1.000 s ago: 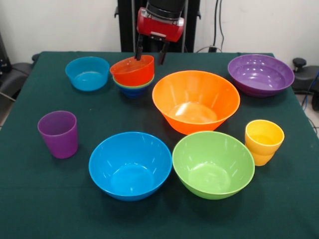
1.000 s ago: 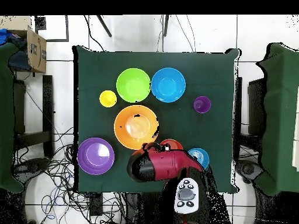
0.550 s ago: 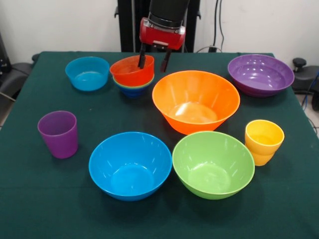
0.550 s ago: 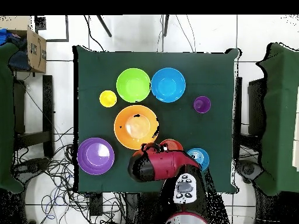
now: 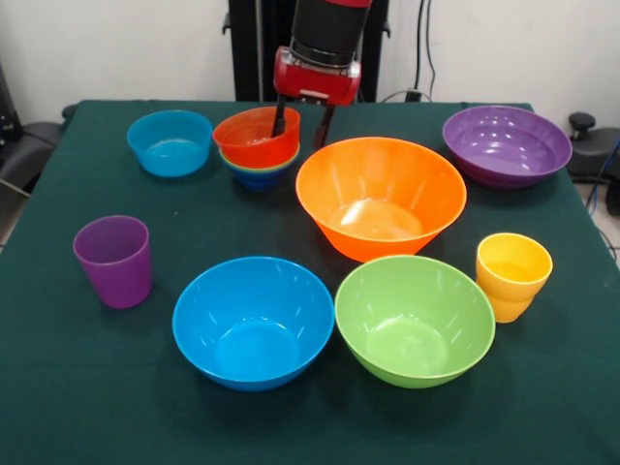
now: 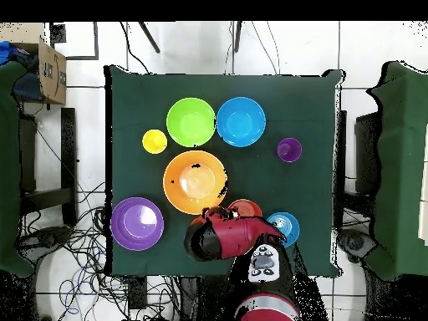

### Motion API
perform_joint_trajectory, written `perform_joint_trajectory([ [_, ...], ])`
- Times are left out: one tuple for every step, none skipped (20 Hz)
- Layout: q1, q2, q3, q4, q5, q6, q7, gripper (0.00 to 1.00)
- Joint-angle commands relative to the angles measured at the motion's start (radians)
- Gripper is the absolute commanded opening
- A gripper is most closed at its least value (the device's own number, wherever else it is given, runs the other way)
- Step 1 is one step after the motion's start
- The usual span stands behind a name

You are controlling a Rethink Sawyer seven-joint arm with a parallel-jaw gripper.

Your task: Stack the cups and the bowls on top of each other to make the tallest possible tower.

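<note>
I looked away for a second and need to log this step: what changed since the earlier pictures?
The red-orange bowl still sits tilted in the small stack. The pincer has come lower, straddling that bowl's right rim, one finger inside. The light blue bowl, big bowls and both cups stayed put.

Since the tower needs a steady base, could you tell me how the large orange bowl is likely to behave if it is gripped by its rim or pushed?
The large orange bowl looks like thin glossy plastic, so probably light and slippery in a pinch. Its wide mouth narrows to a small base, so a rim push may tip it rather than slide it on the green cloth.
</note>
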Motion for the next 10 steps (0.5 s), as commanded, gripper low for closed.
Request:
perform_joint_trajectory([
  [-0.008, 0.077, 0.1, -0.065, 0.014, -0.062, 0.111, 1.0],
  [-0.006, 0.079, 0.097, -0.067, 0.014, -0.06, 0.11, 1.0],
  [-0.008, 0.078, 0.095, -0.064, 0.011, -0.061, 0.108, 1.0],
  [-0.008, 0.077, 0.094, -0.064, 0.011, -0.059, 0.106, 1.0],
  [-0.009, 0.065, 0.094, -0.059, 0.009, -0.05, 0.102, 1.0],
  [-0.01, 0.063, 0.095, -0.058, 0.008, -0.047, 0.1, 1.0],
  [-0.014, 0.065, 0.098, -0.062, 0.006, -0.049, 0.097, 1.0],
  [-0.015, 0.069, 0.099, -0.064, 0.006, -0.051, 0.096, 1.0],
  [-0.02, 0.077, 0.102, -0.066, 0.003, -0.062, 0.097, 1.0],
  [-0.021, 0.081, 0.102, -0.068, 0.002, -0.066, 0.097, 1.0],
])
